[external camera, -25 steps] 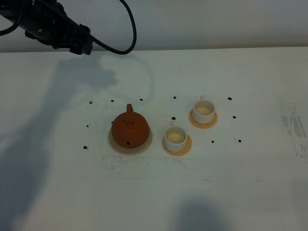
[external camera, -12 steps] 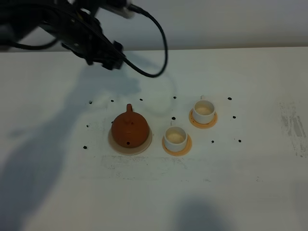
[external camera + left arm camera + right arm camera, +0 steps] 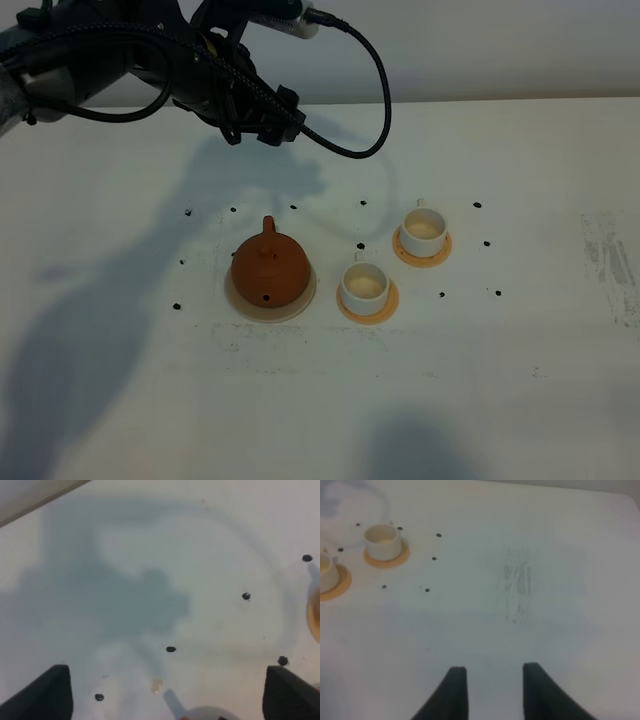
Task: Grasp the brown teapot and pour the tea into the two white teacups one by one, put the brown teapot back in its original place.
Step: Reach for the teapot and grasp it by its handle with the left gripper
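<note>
One brown teapot [image 3: 268,270], mid-counter: rigid clay, likely weighty, chippable; take loop handle [image 3: 268,224], far-edge side. Left gripper [image 3: 268,122] wide, hovering; right gripper [image 3: 492,690] parted, empty.

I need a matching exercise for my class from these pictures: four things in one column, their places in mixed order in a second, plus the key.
Things
1 teapot
2 cups
3 left gripper
4 scuff

Places
a on the orange coasters
b in the air over the table's far side
c near the table's right edge
d on the beige disc

Pairs: 1-d, 2-a, 3-b, 4-c
</note>
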